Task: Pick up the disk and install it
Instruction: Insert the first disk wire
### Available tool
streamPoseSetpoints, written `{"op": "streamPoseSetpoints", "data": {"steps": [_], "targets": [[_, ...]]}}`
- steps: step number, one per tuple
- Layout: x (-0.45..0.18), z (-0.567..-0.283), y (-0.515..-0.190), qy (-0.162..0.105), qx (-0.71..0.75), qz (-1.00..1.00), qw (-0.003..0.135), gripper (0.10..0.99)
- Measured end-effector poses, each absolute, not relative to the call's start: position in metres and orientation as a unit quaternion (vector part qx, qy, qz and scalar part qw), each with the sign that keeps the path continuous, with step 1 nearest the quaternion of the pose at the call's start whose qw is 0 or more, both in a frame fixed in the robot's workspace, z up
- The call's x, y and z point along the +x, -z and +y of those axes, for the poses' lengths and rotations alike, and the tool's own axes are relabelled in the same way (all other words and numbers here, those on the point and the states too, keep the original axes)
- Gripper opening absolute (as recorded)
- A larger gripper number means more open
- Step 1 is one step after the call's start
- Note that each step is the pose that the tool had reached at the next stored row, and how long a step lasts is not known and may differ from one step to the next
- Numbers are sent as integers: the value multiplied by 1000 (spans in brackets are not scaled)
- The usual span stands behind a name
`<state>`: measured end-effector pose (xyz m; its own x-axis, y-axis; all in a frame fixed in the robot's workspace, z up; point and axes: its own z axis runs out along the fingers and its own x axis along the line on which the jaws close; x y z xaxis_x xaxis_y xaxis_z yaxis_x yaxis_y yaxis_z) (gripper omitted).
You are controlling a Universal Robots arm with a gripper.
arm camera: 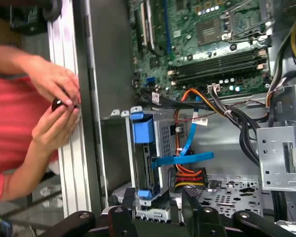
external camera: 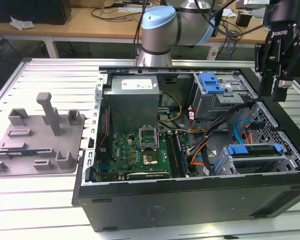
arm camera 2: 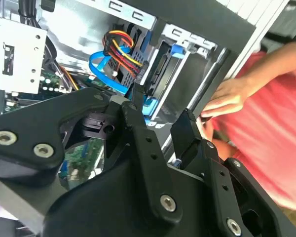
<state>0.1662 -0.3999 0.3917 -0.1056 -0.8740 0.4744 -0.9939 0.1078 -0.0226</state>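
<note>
Flat silver-metal hard drive point(external camera: 255, 151), framed w/ a blue plastic bracket, is seen standing on edge inside a grey metal drive cage point(external camera: 229, 165) at the corner of an open black PC case point(external camera: 190, 182), at the exterior view's right. In the first wrist view the hard drive point(arm camera: 146, 165) is shown edge-on, w/ blue tabs at both ends.

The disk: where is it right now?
The disk sits in the metal cage at the open computer case's corner, on the exterior view's right, beside the blue cable, with the gripper above.

White lettering marks the gripper point(external camera: 273, 92) housing; print on the power-supply sticker point(external camera: 137, 84) cannot be made out.
</note>
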Motion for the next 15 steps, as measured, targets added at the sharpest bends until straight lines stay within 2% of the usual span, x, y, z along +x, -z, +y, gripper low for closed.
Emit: {"op": "streamPoseSetpoints", "data": {"steps": [6, 15], "targets": [[175, -400, -387, -163, 642, -726, 187, 502], [175, -405, -368, -163, 642, -726, 187, 502]]}}
